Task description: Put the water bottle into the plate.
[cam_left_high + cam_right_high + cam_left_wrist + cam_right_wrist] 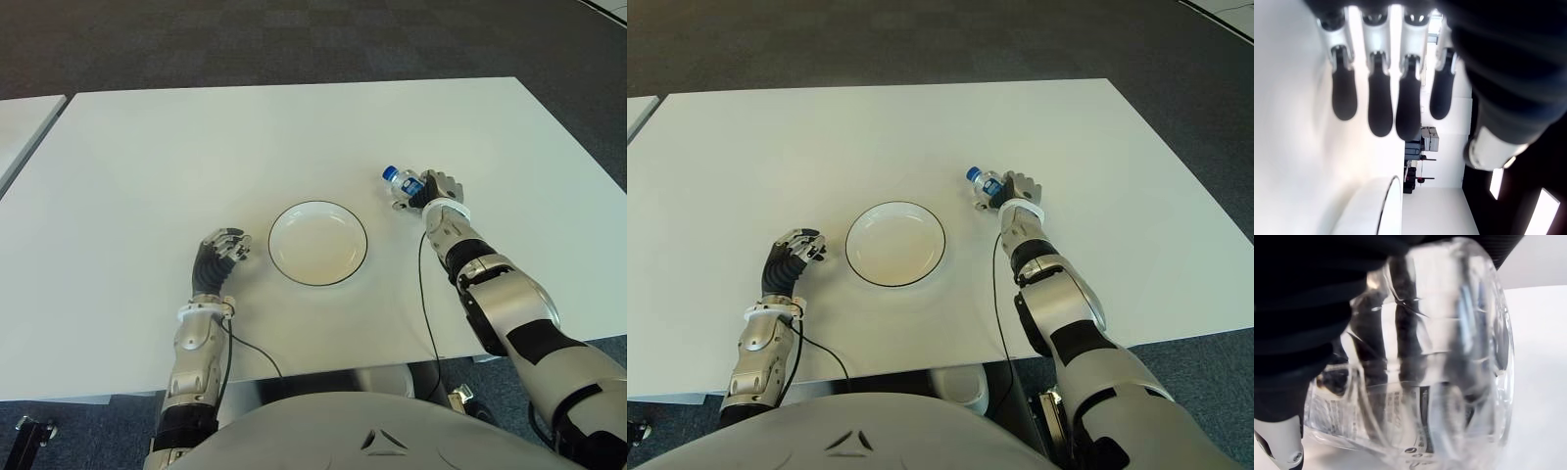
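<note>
A clear water bottle (404,184) with a blue cap and blue label is held in my right hand (429,191), to the right of the plate and a little farther back. Its cap points left toward the plate. In the right wrist view the bottle (1440,372) fills the frame, with dark fingers (1403,328) wrapped round it. The white plate (286,221) with a thin dark rim sits in the middle of the table, with nothing in it. My left hand (223,250) shows just left of the plate, its fingers (1378,105) relaxed and holding nothing.
The white table (196,147) stretches wide around the plate. Its near edge runs close to my body and its right edge lies beyond my right arm. A second white table (20,122) stands at the far left. A black cable (427,294) trails along my right forearm.
</note>
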